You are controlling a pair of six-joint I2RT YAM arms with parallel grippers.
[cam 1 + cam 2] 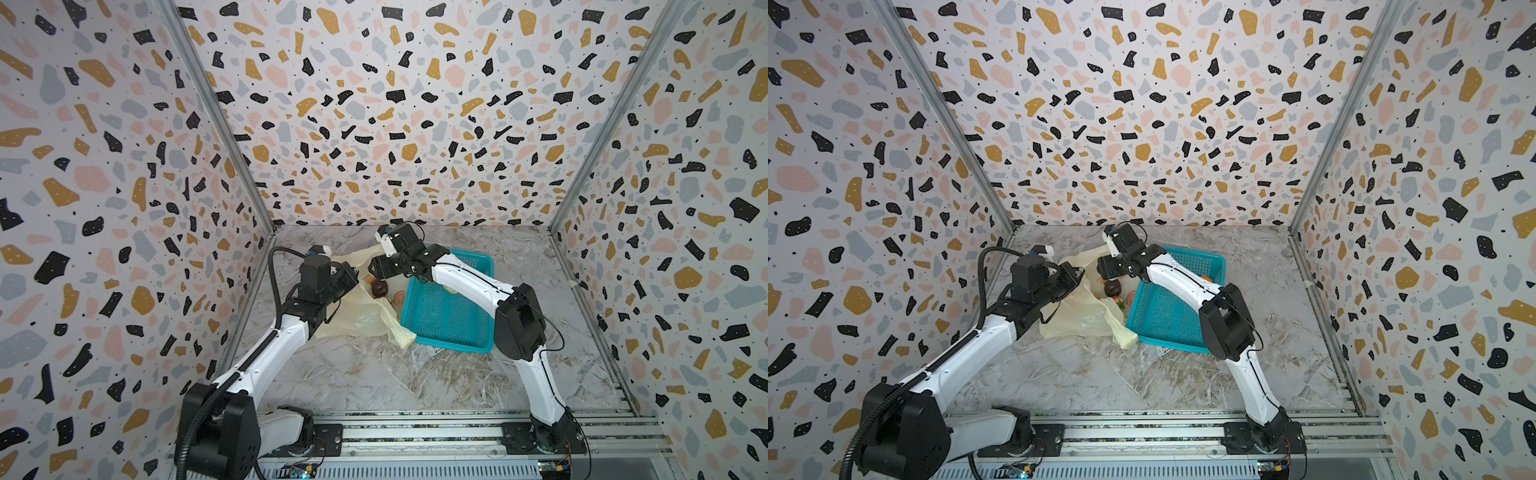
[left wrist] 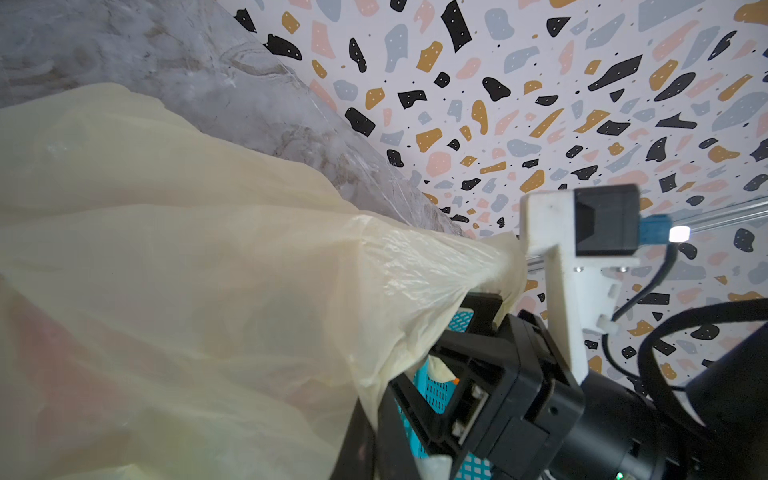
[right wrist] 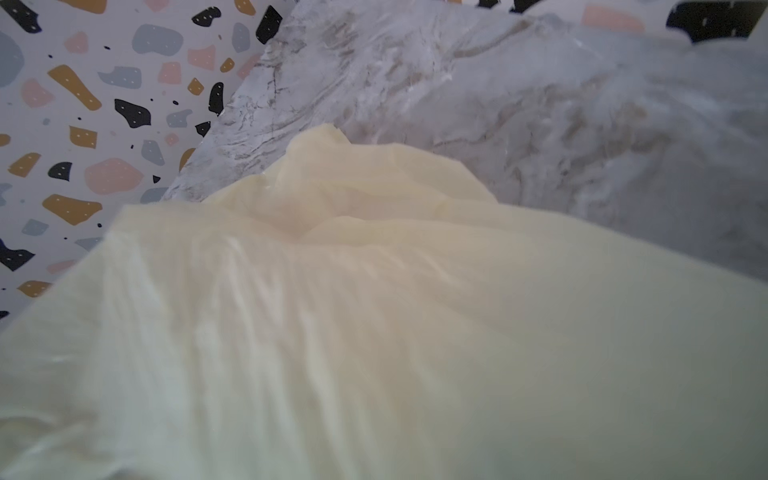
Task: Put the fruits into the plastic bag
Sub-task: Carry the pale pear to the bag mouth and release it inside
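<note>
**Dark fruit lies in the bag, the right tool stands open above it**

The marble table (image 1: 374, 374) fills the floor of the booth. On its right half stands the teal basket (image 1: 444, 316), with one corner toward the near side. The plastic bag (image 1: 357, 316) lies just beside the basket on the left and touches its left wall. It is pale yellow and crumpled, and its mouth is turned toward the basket.

The left gripper (image 1: 352, 276) is at the left edge of the mouth. Its jaws are closed on the film and hold this edge up from the table. The right gripper (image 1: 374, 268) reaches across the middle and hangs over the mouth. In the left wrist view its jaws stand apart, and I see no fruit between them.

A dark brown-purple fruit (image 1: 379, 287) rests inside the bag, just under the right gripper. In the basket, partly hidden by the right arm, are a cream-white lump (image 1: 451, 289) and an orange fruit (image 1: 1206, 277).
</note>
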